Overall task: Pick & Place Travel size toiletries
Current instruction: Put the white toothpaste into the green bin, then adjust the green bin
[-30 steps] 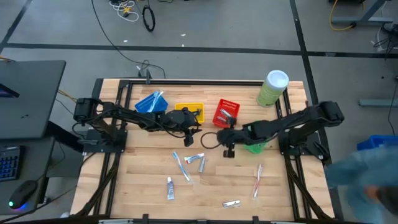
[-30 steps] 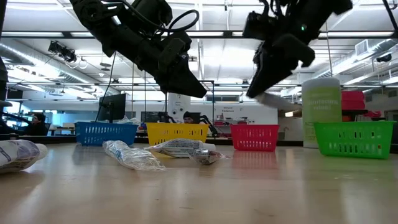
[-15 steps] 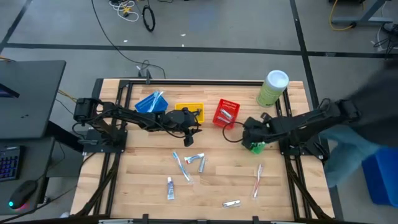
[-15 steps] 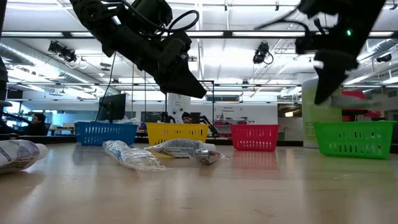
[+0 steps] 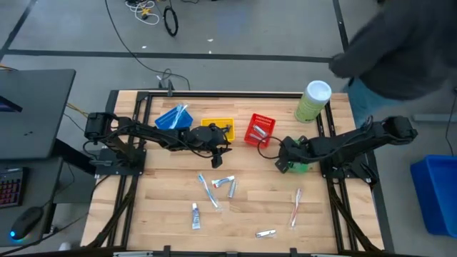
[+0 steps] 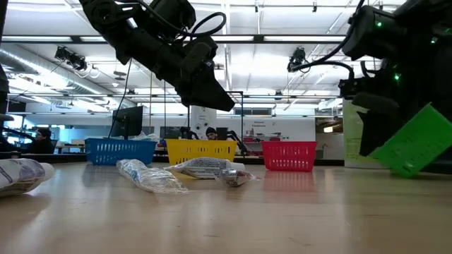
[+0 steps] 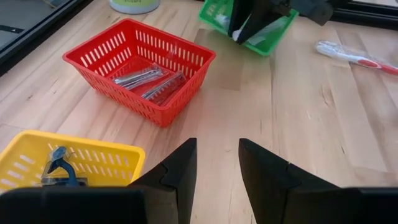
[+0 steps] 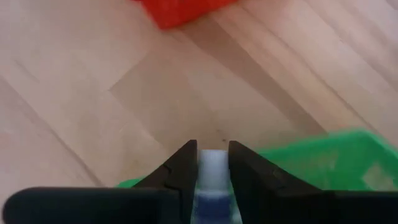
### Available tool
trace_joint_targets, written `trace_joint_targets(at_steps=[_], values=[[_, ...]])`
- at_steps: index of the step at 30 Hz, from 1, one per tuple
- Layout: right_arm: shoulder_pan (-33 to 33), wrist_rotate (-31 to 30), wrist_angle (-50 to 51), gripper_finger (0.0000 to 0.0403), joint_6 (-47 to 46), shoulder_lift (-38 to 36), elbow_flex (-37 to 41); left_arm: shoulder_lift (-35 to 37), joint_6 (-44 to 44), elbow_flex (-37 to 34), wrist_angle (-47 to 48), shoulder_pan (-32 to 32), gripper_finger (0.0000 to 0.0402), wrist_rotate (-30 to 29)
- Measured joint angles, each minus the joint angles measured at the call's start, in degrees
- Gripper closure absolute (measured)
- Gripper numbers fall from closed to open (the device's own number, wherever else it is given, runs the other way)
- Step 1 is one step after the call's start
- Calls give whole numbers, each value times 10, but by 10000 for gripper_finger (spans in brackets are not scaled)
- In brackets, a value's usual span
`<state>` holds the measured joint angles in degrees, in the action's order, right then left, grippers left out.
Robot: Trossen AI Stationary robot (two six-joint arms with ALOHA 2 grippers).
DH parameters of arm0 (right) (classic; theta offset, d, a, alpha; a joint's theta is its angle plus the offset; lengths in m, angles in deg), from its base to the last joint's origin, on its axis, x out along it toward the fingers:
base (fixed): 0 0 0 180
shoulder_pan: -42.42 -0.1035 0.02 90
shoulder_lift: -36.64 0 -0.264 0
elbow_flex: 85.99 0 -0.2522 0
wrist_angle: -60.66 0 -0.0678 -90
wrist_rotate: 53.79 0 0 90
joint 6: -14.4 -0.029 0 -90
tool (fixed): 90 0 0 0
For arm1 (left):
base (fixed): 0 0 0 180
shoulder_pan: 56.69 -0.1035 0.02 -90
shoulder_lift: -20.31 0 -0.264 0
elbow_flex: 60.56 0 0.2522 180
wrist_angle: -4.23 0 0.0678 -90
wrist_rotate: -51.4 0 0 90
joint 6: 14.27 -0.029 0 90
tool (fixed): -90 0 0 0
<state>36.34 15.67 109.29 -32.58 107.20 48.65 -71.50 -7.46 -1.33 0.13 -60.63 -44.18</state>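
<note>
Six toiletries lie loose on the table: two wrapped toothbrushes (image 5: pixel 208 190) (image 5: pixel 295 205) and four small tubes (image 5: pixel 195 215) (image 5: pixel 223 181) (image 5: pixel 232 188) (image 5: pixel 266 233). A seventh, a white and blue tube (image 8: pixel 214 180), is pinched in the right gripper (image 5: pixel 285 156) over the green bin (image 5: pixel 298 167), which has tipped since a second ago. Four bins stand in all, the red bin (image 5: pixel 259 130) holding small wrapped items. The left gripper (image 5: pixel 223 140) hangs narrowly parted by the yellow bin (image 5: pixel 218 126), unmoved.
</note>
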Motion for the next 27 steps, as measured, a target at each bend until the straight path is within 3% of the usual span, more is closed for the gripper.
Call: trace_joint_targets(at_steps=[7,17,20,27], values=[[1,-2,15,247,14,0,-9,0,-1,0,0,0,275,0],[1,7,144,211,73,0,-121,0,-2,0,0,0,275,0],[1,48,217,211,74,0,-168,0,-2,0,0,0,275,0],[-11,232,349,227,13,0,-190,0,-1,0,0,0,275,0]])
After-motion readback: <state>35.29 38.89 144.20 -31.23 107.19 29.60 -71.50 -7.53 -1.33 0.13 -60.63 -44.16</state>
